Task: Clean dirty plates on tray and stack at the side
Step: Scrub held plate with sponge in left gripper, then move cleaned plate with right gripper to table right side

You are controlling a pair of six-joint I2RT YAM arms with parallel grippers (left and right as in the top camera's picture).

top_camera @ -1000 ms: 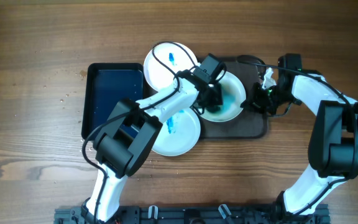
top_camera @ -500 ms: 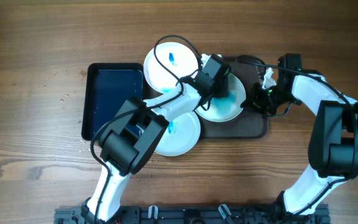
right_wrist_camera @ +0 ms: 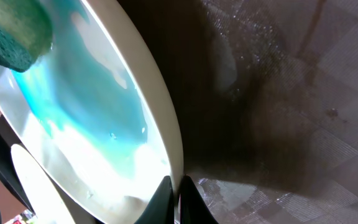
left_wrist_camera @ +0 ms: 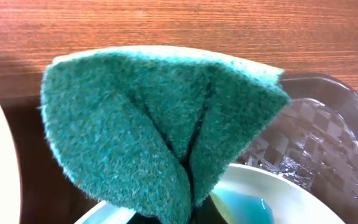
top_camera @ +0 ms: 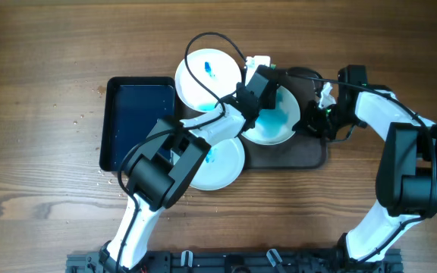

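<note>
Right pincer (right_wrist_camera: 178, 190): closed on the rim of the dirty plate (right_wrist_camera: 86, 118). The white edge is caught between my two fingertips at the bottom of the right wrist frame.
Dirty plate, contents: blue liquid (right_wrist_camera: 73, 93) is smeared across most of the bowl, with bare white toward the lower left. A dark shadow lies under the rim on my side.
Left pincer (top_camera: 258, 76): gripping the sponge (left_wrist_camera: 160, 124). The sponge is green with a pale backing, folded in two, and fills the middle of the left wrist frame. It hides my fingers.
Sponge, place: over the plate's far rim, with its corner in the upper left of the right wrist frame. I cannot tell whether it touches the plate.
Brown tray (top_camera: 309, 152): right of centre, carrying the dirty plate. Its checkered floor is speckled with droplets.
Lower plate (top_camera: 222, 163): white with a blue smear, below and left of the dirty plate and partly under my left arm.
Upper plate (top_camera: 203, 83): white with a small blue smear near its middle, just beside the brown tray's upper left. A black cable loops over it.
Blue tray (top_camera: 139, 114): a dark rectangle left of centre. My left arm crosses its lower right corner.
Bench (top_camera: 36, 189): brown wood grain, with pale specks left of the blue tray.
Bottom edge: the black frame (top_camera: 203, 262) at the foot of my arms.
</note>
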